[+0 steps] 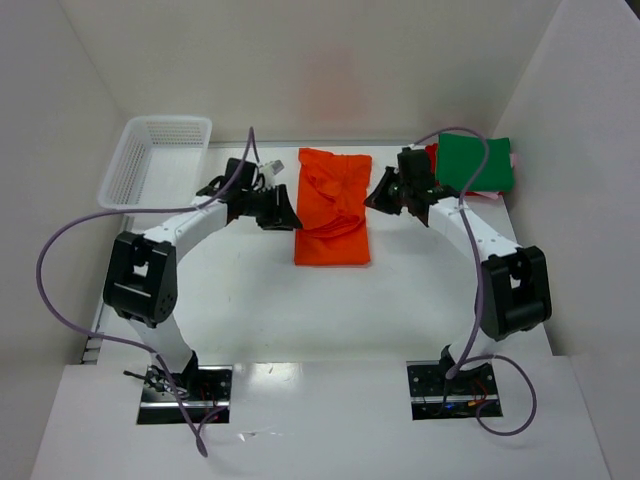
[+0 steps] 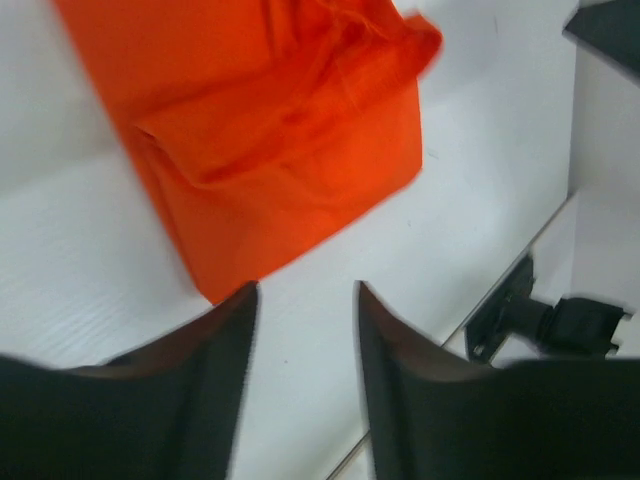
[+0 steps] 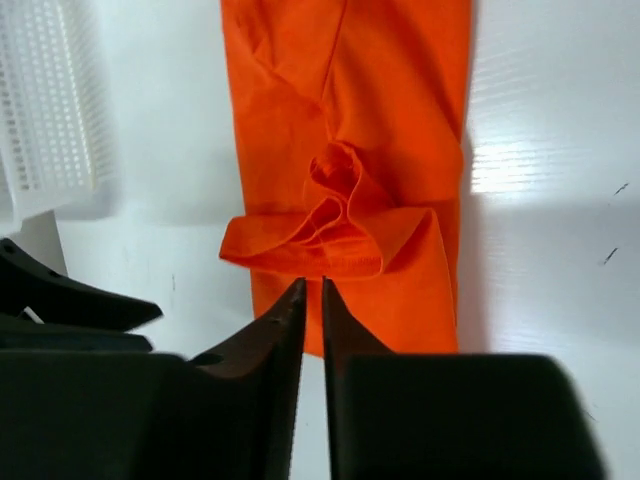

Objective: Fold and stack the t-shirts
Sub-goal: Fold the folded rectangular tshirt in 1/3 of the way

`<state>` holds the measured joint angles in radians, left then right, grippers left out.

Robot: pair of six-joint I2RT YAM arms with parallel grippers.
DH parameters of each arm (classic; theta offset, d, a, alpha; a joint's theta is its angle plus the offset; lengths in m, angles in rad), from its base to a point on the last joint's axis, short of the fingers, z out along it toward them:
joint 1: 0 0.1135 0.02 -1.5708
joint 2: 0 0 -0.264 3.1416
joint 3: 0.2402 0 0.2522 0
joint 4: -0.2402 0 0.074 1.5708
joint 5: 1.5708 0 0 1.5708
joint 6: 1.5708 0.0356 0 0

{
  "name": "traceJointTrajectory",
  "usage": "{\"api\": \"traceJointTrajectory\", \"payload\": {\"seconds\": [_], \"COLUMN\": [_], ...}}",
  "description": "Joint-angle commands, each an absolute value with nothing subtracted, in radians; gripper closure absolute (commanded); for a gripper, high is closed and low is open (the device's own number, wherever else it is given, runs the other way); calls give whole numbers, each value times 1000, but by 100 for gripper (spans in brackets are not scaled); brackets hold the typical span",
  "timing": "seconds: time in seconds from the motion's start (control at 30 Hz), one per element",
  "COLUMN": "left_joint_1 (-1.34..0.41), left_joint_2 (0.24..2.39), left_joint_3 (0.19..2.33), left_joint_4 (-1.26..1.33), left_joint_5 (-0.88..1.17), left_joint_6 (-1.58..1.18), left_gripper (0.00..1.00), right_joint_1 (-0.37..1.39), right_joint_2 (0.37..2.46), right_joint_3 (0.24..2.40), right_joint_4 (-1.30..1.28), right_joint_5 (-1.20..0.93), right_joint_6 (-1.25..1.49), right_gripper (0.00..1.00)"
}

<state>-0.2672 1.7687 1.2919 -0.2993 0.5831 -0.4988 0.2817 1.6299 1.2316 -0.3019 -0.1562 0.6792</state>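
A bright orange t-shirt (image 1: 332,205) lies in the middle of the table, folded into a long strip with a bunched crease at its middle (image 3: 345,215). My left gripper (image 1: 285,215) hovers just off the strip's left edge. Its jaws (image 2: 307,290) are open over bare table, with the orange cloth (image 2: 290,130) beyond the fingertips. My right gripper (image 1: 380,193) sits at the strip's right edge. Its jaws (image 3: 313,285) are closed to a thin slit with nothing in it, pointing at the bunched cloth. A green folded t-shirt (image 1: 475,162) tops a stack at the back right, with red (image 1: 432,155) and pale pink (image 1: 490,196) edges showing beneath.
A white mesh basket (image 1: 155,158) stands at the back left, also in the right wrist view as the basket (image 3: 50,100). White walls enclose the table at the back and both sides. Both arm bases are bolted at the near edge.
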Motion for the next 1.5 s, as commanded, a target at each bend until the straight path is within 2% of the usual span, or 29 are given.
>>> {"api": "traceJointTrajectory", "payload": {"seconds": [0.0,0.03,0.17,0.3,0.4,0.63,1.23,1.47], "left_joint_1": [-328,-342,-396,-396,-396,-396,-354,-345], "left_joint_2": [1730,1730,1773,1819,1865,2002,2144,2203], "left_joint_3": [1230,1220,1200,1200,1200,1269,1457,1578], "left_joint_4": [-219,-204,-158,-127,-92,-80,-132,-152], "left_joint_5": [615,615,582,545,531,531,477,466], "left_joint_6": [-497,-508,-532,-572,-600,-609,-609,-600], "left_gripper": [54,66,86,96,99,100,100,91], "right_joint_1": [297,329,377,390,390,390,390,359], "right_joint_2": [1575,1575,1600,1644,1686,1785,1976,2023], "right_joint_3": [1165,1155,1106,1092,1092,1152,1342,1397], "right_joint_4": [-247,-247,-224,-213,-213,-202,-225,-235], "right_joint_5": [-195,-186,-166,-166,-157,-147,-137,-137], "right_joint_6": [661,661,672,683,683,664,644,644], "right_gripper": [87,89,92,94,94,94,92,92]}}
